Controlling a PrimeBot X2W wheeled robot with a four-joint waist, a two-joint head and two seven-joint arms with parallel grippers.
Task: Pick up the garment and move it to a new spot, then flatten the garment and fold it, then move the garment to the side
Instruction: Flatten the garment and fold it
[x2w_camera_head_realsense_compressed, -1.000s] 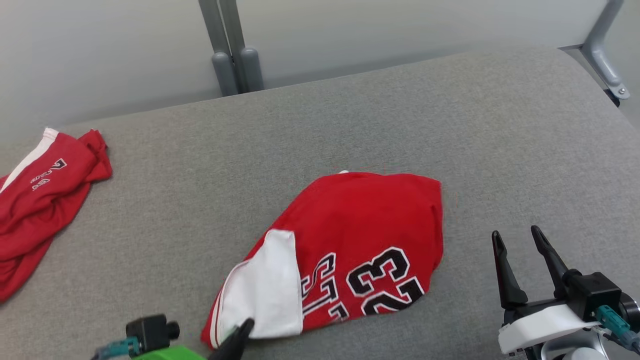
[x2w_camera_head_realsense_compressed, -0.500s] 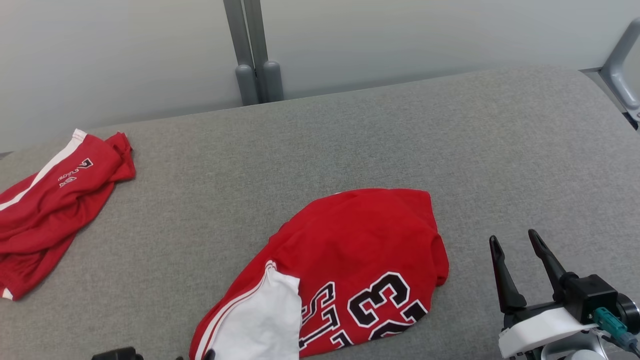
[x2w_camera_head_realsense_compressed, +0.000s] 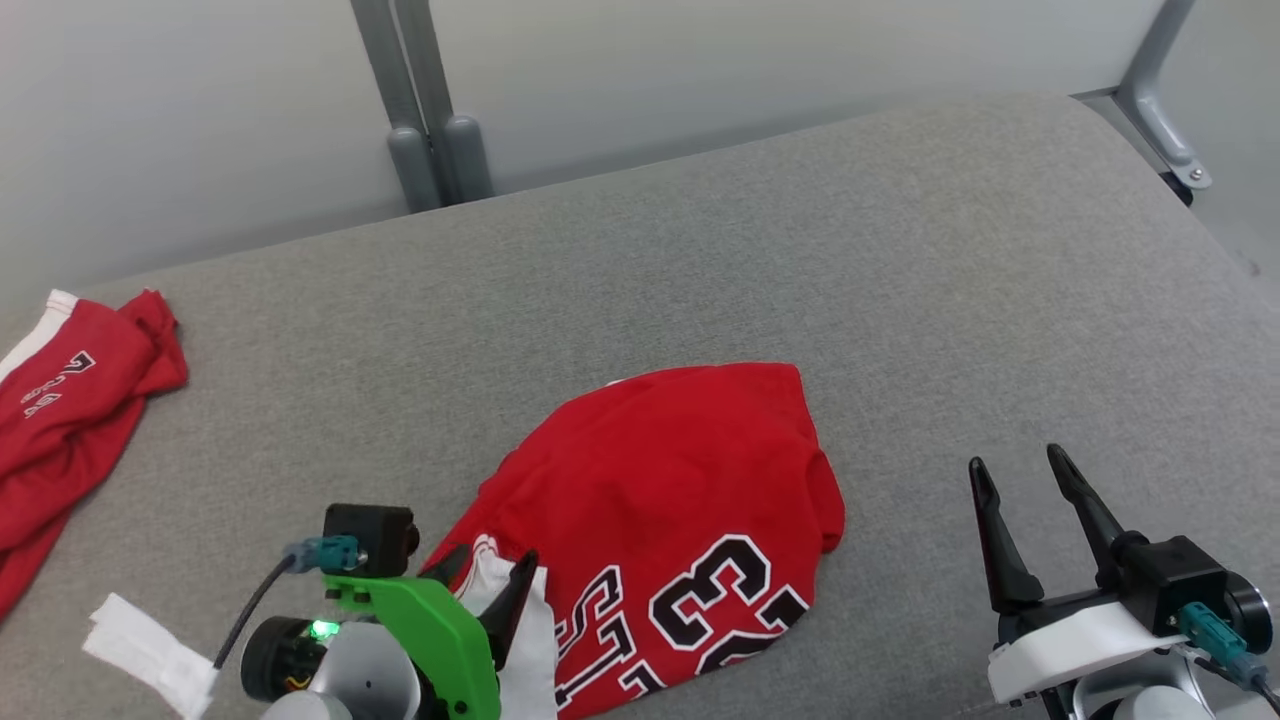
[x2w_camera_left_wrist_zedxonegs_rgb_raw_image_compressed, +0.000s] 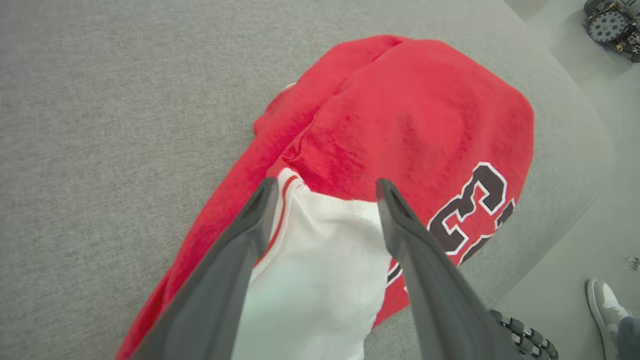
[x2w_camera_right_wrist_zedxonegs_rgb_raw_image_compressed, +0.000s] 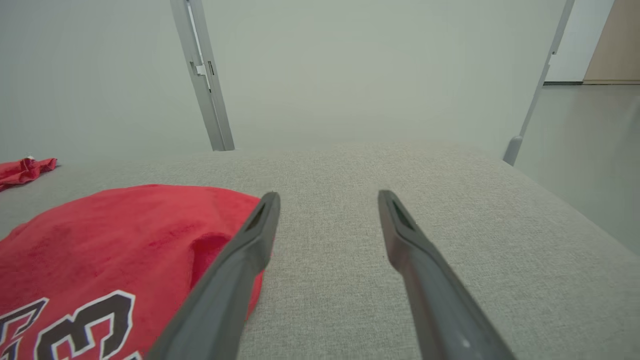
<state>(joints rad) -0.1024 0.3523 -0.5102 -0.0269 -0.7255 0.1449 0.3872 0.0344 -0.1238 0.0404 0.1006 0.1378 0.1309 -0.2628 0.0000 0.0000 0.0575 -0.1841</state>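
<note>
Since the garment (x2w_camera_head_realsense_compressed: 680, 490) lies lower centre in the head view, long axis running lower left to upper right, the left gripper (x2w_camera_head_realsense_compressed: 488, 585) is the nearer, over its lower-left end; the right gripper (x2w_camera_head_realsense_compressed: 1015, 468) stands apart at lower right. In the left wrist view the left jaws are spread astride the white panel (x2w_camera_left_wrist_zedxonegs_rgb_raw_image_compressed: 320, 280), pinching nothing. In the right wrist view the right jaws are spread and empty, with the garment at lower left.
</note>
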